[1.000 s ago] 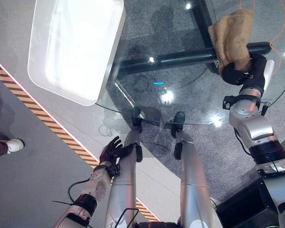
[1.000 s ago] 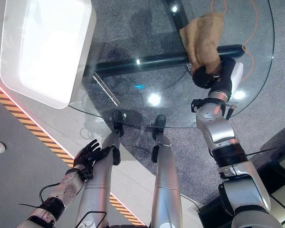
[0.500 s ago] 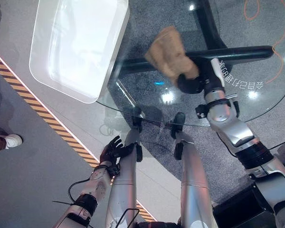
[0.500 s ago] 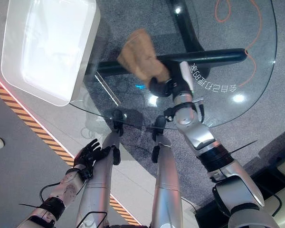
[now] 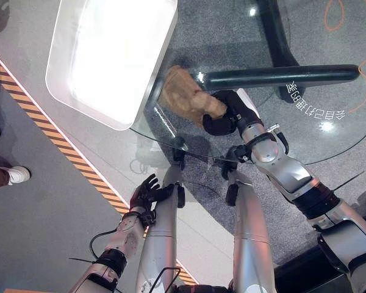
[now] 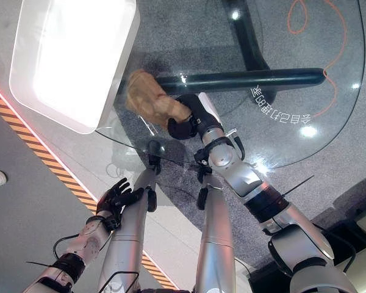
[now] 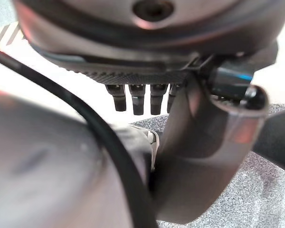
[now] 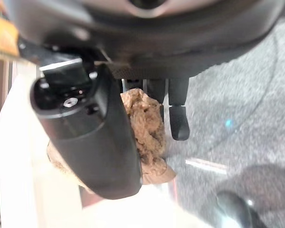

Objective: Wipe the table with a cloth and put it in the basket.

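A crumpled brown cloth [image 5: 184,96] lies on the round glass table [image 5: 329,141], close to its left edge. My right hand [image 5: 223,119] is shut on the cloth, which bunches out past it toward the white basket [image 5: 85,110]. In the right wrist view the cloth [image 8: 148,129] sits pinched between the thumb [image 8: 92,140] and the fingers [image 8: 178,116]. My left hand [image 5: 145,191] hangs low below the table edge, open and holding nothing; its straight fingers [image 7: 134,98] appear in the left wrist view.
The white basket stands at the table's left side, its near corner by the cloth. A dark table base bar [image 5: 280,75] runs under the glass. An orange cord [image 6: 329,91] loops on the glass. A person's shoe [image 5: 16,175] is at far left, beyond striped floor tape [image 5: 61,152].
My right hand has swept the cloth across the glass from the far right to the left edge near the basket. The left hand has stayed put.
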Motion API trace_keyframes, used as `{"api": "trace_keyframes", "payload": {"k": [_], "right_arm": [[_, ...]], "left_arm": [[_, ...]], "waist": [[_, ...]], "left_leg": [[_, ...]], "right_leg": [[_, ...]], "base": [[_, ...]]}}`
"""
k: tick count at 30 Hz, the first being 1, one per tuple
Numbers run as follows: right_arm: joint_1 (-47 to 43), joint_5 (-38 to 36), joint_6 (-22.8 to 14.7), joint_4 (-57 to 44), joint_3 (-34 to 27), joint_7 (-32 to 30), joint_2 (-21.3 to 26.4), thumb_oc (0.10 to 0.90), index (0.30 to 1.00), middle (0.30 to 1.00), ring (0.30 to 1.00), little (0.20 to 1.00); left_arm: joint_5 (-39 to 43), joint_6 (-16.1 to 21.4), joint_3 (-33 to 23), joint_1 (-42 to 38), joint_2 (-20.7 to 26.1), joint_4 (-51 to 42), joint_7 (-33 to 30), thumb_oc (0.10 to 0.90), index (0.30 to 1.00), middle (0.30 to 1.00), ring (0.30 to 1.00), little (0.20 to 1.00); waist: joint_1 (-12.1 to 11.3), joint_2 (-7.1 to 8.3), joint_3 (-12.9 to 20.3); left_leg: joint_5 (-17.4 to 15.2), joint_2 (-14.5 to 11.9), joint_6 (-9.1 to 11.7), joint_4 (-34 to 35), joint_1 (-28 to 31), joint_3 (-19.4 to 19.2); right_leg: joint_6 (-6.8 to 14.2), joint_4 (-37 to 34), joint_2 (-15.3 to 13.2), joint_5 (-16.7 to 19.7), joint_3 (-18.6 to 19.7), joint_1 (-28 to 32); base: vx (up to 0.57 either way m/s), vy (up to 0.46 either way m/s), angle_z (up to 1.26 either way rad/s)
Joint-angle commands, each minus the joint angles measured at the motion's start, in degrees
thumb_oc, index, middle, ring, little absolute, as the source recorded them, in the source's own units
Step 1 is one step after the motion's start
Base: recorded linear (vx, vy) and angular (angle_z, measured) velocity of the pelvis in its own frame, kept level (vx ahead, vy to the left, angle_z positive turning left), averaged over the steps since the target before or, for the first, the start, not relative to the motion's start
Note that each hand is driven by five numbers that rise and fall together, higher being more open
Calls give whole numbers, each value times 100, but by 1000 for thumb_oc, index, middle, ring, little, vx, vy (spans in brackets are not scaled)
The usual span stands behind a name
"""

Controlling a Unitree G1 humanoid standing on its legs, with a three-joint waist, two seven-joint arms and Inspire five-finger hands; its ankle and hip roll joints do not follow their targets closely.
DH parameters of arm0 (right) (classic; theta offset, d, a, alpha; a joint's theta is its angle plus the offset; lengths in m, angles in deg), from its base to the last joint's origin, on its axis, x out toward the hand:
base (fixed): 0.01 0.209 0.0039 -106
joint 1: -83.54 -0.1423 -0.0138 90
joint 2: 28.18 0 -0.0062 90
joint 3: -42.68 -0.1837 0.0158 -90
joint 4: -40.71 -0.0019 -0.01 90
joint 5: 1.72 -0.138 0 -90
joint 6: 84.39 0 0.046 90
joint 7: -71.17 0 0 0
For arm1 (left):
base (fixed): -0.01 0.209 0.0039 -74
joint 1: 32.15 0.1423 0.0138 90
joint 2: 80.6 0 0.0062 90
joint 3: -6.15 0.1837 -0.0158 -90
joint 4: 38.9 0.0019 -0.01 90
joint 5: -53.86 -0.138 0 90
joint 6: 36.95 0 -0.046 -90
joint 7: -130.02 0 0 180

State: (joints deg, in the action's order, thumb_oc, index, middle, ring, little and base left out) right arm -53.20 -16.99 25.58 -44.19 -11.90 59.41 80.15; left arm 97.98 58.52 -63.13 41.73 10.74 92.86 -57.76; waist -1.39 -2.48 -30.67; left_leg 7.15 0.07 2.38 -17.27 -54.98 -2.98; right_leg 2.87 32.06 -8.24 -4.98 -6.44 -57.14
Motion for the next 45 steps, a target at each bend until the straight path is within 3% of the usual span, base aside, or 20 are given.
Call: {"api": "trace_keyframes", "payload": {"k": [1,6,15,21,41,42,45], "right_arm": [[-48,-254,-464,-1063,242,361,35,100,300,300,300,200],[-69,-333,-543,-1082,328,347,23,100,300,300,300,200],[73,-456,-621,-1124,322,325,147,100,300,300,300,200],[338,-603,-814,-1064,-39,126,194,100,300,300,300,200],[1626,-560,-1337,-1393,-1033,158,377,100,300,300,300,200],[1611,-585,-1374,-1414,-1113,119,392,100,300,300,300,200],[1794,-696,-1537,-1438,-1292,7,404,100,300,300,300,200]], "left_arm": [[-193,-139,408,653,-169,153,19,800,900,900,900,900],[-161,-161,462,601,-168,121,-25,800,900,900,900,900],[26,322,504,637,-100,-124,96,800,900,900,900,900],[144,484,474,651,8,-618,8,800,900,900,900,900],[629,447,239,1320,473,-2058,337,800,900,900,900,900],[762,448,155,1292,500,-2166,394,800,900,900,900,900],[1022,379,59,1415,585,-2533,486,800,900,900,900,900]], "waist": [[-33,-212,88],[-27,-213,88],[-9,-226,88],[30,-208,88],[145,-86,88],[162,-65,88],[162,-60,88]], "left_leg": [[-1232,184,-121,-1036,-29,-466],[-1225,183,-116,-1035,0,-467],[-1227,160,-114,-1005,162,-488],[-1220,171,-111,-919,467,-489],[-1224,135,-111,-576,1523,-568],[-1042,153,-149,-505,1429,-611],[-1056,146,-156,-471,1582,-618]], "right_leg": [[205,-772,133,591,-272,-113],[207,-784,129,607,-273,-89],[202,-778,123,589,-287,36],[185,-842,137,570,-311,333],[118,-1073,216,444,-399,1426],[66,-1170,198,607,-432,1356],[63,-1194,201,564,-452,1526]], "base": [[-1,-7,7],[-3,-9,6],[0,0,0],[-5,-6,0],[-24,-18,0],[-88,-24,1],[-29,-7,0]]}}
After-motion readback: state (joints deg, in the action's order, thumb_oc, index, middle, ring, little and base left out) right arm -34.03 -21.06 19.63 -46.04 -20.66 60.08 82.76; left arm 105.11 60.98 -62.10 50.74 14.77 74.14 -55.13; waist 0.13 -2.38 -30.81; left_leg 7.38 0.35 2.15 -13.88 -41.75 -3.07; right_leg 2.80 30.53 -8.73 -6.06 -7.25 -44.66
